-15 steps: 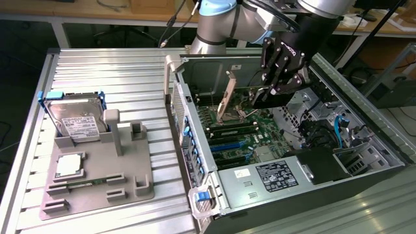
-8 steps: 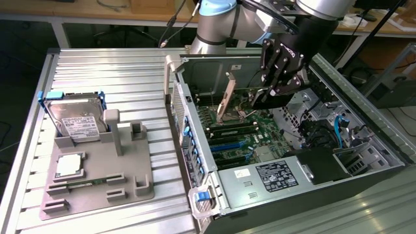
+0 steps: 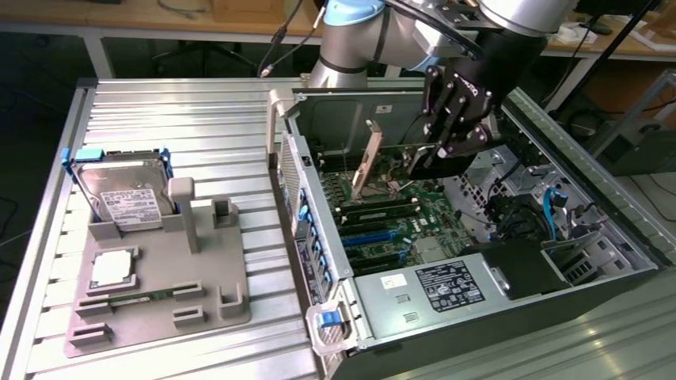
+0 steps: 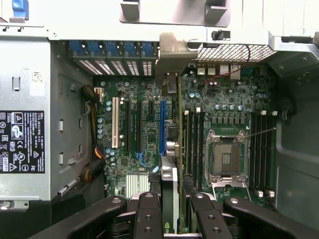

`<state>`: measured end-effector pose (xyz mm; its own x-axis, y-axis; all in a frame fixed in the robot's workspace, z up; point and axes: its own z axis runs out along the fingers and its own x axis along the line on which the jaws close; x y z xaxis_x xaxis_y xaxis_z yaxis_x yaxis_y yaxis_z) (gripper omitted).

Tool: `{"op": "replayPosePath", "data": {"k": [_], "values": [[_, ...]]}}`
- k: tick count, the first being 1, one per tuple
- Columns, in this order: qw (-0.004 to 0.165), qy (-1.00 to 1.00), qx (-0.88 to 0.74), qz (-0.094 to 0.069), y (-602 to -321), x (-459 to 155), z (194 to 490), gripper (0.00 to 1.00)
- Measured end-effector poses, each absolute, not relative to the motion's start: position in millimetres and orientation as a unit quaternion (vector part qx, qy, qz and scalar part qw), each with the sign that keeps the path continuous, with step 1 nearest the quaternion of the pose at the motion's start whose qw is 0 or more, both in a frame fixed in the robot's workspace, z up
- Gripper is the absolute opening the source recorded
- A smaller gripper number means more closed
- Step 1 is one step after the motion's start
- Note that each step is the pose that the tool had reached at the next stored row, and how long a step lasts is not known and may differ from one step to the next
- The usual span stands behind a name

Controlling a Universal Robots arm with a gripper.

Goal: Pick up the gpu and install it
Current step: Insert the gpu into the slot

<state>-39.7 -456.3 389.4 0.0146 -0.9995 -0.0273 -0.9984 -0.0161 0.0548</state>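
- gripper clamped on gpu; fingers pinch the card edge-on from both sides, seen in wrist view.
- gpu held upright inside open pc case, bracket end toward the case's rear wall; judged: vertical hold suits a straight push into a slot.
- card hangs above motherboard, roughly in line w/ blue slot; not seated as far as visible, cannot tell if edge touches the slot.
- silver bracket sits near the rear slot openings, judged so it can line up there.
- grey fixture tray on the exterior view's left carries hard drive in blue frame, well apart from gripper.
- psu at case's near end, clear of the work.
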Motion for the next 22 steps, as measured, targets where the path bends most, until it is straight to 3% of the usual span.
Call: {"op": "replayPosePath", "data": {"k": [22], "values": [[0.01,-0.701,0.712,-0.029,-456.3,-39.7,384.0,0.27]]}}
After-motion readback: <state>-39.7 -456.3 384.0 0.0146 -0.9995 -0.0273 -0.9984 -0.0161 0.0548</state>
